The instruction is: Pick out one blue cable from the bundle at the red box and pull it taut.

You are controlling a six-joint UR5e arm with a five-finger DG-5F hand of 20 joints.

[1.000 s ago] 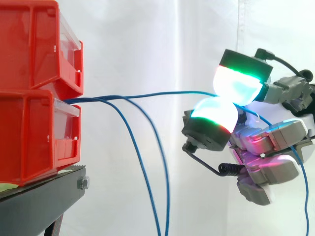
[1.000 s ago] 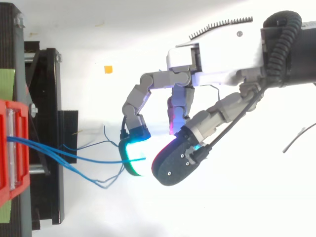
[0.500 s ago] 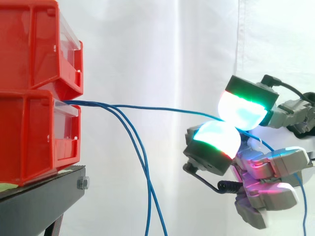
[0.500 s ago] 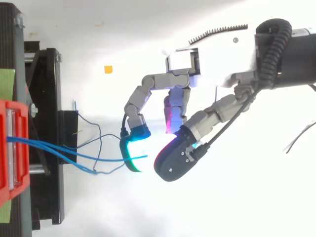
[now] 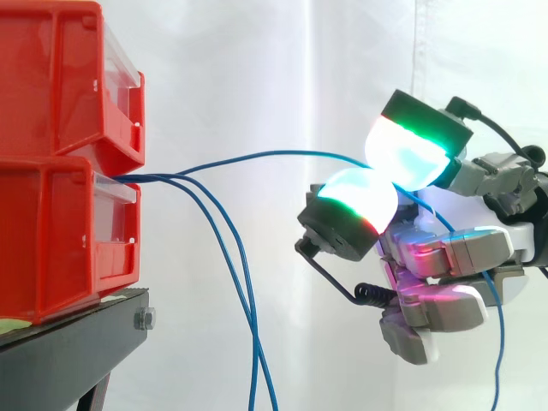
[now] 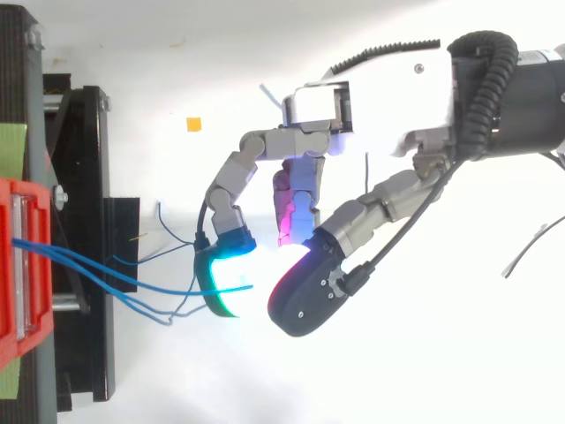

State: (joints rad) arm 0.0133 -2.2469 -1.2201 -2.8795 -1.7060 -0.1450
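Two stacked red bins stand at the left on a black stand. Several blue cables leave the lower bin's front. One blue cable arcs up and right in a slack curve to my hand, which is shut on it between two glowing fingertips. Past the pinch the cable runs down behind the hand. Two other blue cables droop from the bin toward the bottom edge. In the top view the hand reaches in from the right, and the pinched cable leads left to the red bin.
A white curtain hangs behind the work. The black stand carries the bins at the left edge. A small orange square lies on the white surface. Loose cable ends curl under the hand near the stand.
My hand has moved left toward the bins and a little up, still pinching the cable. The held cable, nearly straight half a second ago, now bows upward in a slack arc.
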